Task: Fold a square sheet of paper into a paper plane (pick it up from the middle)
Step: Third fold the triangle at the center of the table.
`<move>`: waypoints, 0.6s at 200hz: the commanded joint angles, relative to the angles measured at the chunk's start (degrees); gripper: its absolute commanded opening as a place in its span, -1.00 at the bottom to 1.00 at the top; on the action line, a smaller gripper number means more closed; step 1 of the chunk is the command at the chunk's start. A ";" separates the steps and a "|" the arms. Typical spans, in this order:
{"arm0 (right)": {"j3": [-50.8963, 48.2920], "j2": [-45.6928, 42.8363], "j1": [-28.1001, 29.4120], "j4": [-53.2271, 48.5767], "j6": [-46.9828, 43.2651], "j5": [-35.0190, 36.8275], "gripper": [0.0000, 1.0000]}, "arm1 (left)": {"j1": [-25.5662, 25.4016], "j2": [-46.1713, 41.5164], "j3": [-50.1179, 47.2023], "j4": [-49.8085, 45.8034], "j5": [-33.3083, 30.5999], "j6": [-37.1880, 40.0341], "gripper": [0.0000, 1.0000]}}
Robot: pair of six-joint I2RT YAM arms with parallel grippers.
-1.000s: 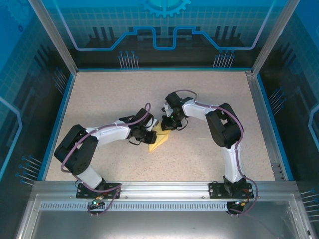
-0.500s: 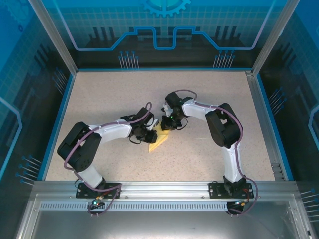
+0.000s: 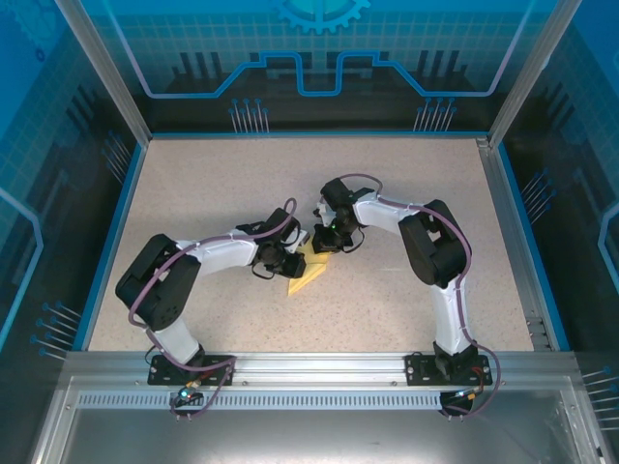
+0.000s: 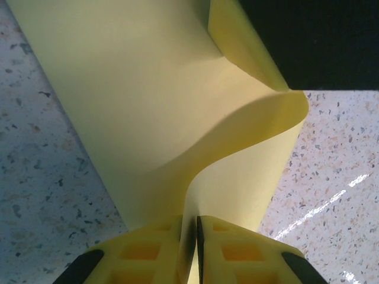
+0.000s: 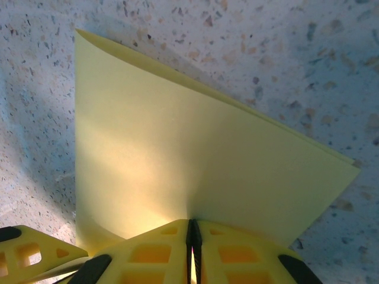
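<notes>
Paper (image 3: pixel 309 275), part folded, lies central on the table (image 3: pixel 435 193), left gripper (image 4: pixel 189 228) pinching its curling flap and right gripper (image 5: pixel 191 231) clamped on the doubled edge; the fold likely goes best if the right anchors while the left draws the flap over slowly, edges aligned.

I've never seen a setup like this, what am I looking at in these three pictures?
Two robot arms, the left arm and the right arm, are bolted at the near edge of a speckled table. The wide picture is from a fixed camera above and behind them. The two close-ups come from a camera on each wrist. A partly folded yellow paper sits mid-table. The left gripper is shut on a curled-up flap of it; the right gripper is shut on a flat folded part.
</notes>
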 commanded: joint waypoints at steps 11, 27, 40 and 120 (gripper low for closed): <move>0.25 2.52 0.58 -2.35 -0.42 1.04 -0.75 | 0.69 1.21 1.48 -0.25 1.31 1.72 -0.69; 0.21 2.52 0.58 -2.46 -0.34 1.21 -0.75 | 0.79 1.48 1.47 -0.62 0.85 1.95 -0.69; 0.12 2.43 0.58 -2.41 -0.26 1.17 -0.75 | 0.80 1.55 1.06 -0.38 0.69 1.66 -0.69; -4.00 -4.99 -0.88 4.06 4.29 -2.58 -0.68 | 0.79 2.82 0.87 0.56 1.89 1.95 -0.69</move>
